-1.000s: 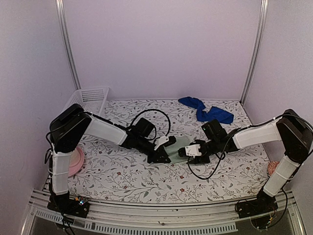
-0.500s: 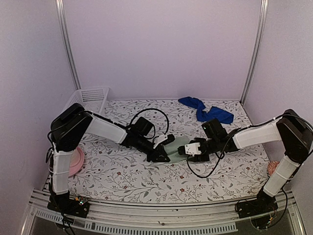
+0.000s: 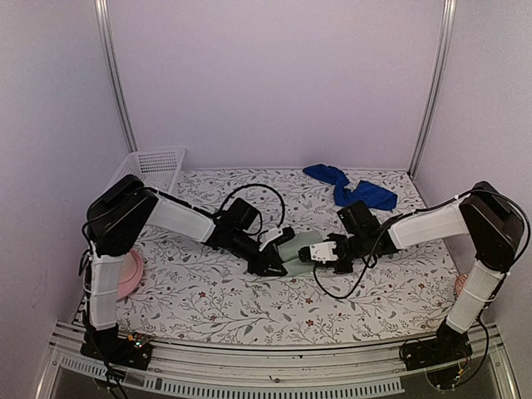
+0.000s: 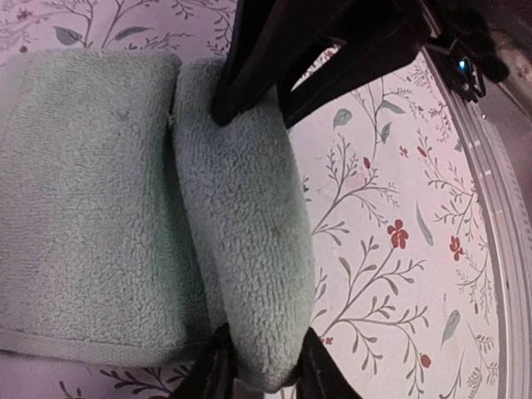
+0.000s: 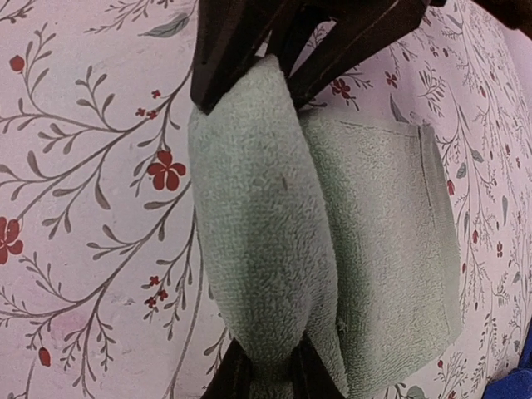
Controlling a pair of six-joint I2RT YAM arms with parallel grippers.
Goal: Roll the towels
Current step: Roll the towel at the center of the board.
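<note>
Left wrist view puts the sage-green towel (image 4: 241, 233) directly under me. Roughly half of it is wound into a thick, soft roll, and the other half lies flat alongside on the flowered table (image 4: 382, 274).

The roll looks loose, so I judge the main danger is that it springs open if either end is let go before the flat part is wound in. If my two ends turn unevenly, the roll would skew into a cone. The limp flat part could also slide across the table with the roll instead of winding onto it. Tips buried in the fabric might drag the core out when I pull away.

My left gripper (image 4: 253, 112) sits at one end of the roll, fingers a little apart. One tip lies on the pile and the other is at the roll's flank. I cannot tell whether it is truly gripping or only resting there. My right gripper (image 5: 248, 87) is at the opposite end, its fingers narrowed against both flanks of the roll, and I read that as clamped on the cloth.

Farther out, the royal-blue towel (image 3: 349, 189) lies crumpled at the far right of the table, well apart from me and not yet rolled.
</note>
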